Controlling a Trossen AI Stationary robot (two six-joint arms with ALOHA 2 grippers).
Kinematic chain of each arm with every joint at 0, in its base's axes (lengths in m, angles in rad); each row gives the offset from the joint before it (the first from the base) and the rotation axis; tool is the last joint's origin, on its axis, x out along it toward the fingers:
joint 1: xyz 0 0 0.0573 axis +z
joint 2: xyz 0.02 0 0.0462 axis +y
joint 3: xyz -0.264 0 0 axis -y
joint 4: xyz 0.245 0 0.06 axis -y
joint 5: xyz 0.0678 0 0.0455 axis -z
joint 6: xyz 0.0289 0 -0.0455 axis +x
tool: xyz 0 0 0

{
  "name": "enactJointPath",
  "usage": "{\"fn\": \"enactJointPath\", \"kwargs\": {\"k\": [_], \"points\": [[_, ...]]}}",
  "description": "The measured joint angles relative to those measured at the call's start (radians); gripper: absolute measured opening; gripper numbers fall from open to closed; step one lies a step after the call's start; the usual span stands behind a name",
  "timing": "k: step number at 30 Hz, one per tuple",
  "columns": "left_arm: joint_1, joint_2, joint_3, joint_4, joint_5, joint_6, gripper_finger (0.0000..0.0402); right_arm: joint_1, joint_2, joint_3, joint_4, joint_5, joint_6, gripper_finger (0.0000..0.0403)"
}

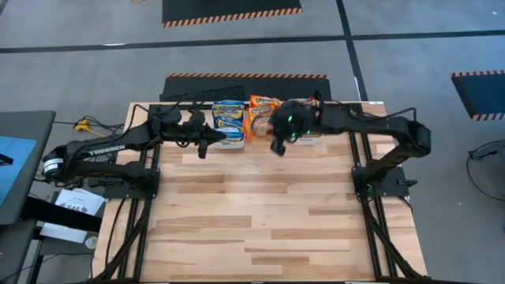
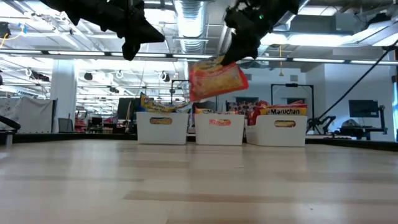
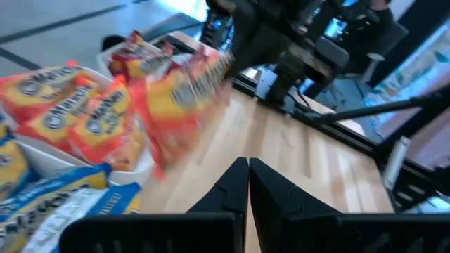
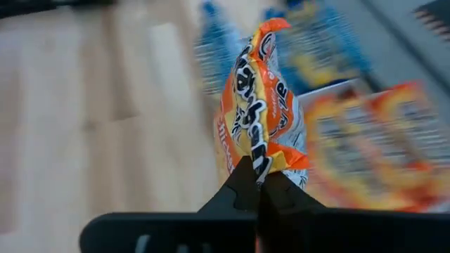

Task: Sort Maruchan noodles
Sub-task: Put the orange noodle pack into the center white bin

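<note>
Three white trays stand in a row at the table's far edge. One holds blue packets, the middle one orange-red packets, and the third dark red packets, largely under the right arm in the high view. My right gripper is shut on an orange-red Maruchan packet, held in the air in front of the middle tray. My left gripper is shut and holds nothing, hovering near the blue tray's front. My right gripper pinches the orange-red packet by its crimped edge between the two fingers. The packet stands edge-on ahead of the fingers in the right wrist view. It hangs tilted below the gripper, lifted clear of the table and trays.
The wooden table top is bare from the trays to the near edge. The arms' bases and frames stand at the left and right sides. Cables run along the far edge behind the trays.
</note>
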Motion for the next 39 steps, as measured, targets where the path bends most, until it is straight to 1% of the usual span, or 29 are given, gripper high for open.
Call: {"fn": "enactJointPath", "kwargs": {"k": [4,7,9,14,17,20,24,29,34,37,39], "points": [[0.011,0.0,0.0,-0.001,-0.032,-0.001,0.0,-0.114,-0.006,0.001,-0.014,-0.001,-0.13,0.0005],[0.016,0.004,0.0,-0.001,-0.044,-0.002,0.0,-0.183,0.016,0.001,-0.028,-0.059,-0.213,0.0005],[0.02,0.005,0.0,-0.001,-0.045,-0.002,0.0,-0.209,0.042,0.0,-0.035,-0.09,-0.247,0.0005],[0.021,0.005,0.0,0.0,-0.076,-0.002,0.0,-0.24,0.109,0.001,-0.015,-0.128,-0.298,0.0005],[0.021,0.005,0.0,-0.002,-0.094,-0.003,0.0,-0.244,0.149,0.0,0.015,-0.168,-0.3,0.0004],[0.021,0.005,0.0,-0.006,-0.112,-0.003,0.0,-0.236,0.18,0.001,0.085,-0.168,-0.299,0.0004],[0.021,0.005,0.0,-0.007,-0.113,-0.003,0.0,-0.221,0.208,0.0,0.129,-0.167,-0.215,0.0004],[0.021,0.005,0.0,-0.021,-0.114,-0.002,0.0,-0.192,0.215,0.001,0.079,-0.125,-0.206,0.0005],[0.021,0.005,0.0,-0.058,-0.113,0.0,0.0,-0.18,0.215,-0.019,0.074,-0.081,-0.114,0.0005],[0.021,0.005,0.0,-0.067,-0.113,0.001,0.0,-0.19,0.215,-0.051,0.065,-0.08,-0.056,0.0005],[0.021,0.005,0.0,-0.071,-0.113,0.001,0.0,-0.191,0.215,-0.063,0.054,-0.079,-0.048,0.001]]}}
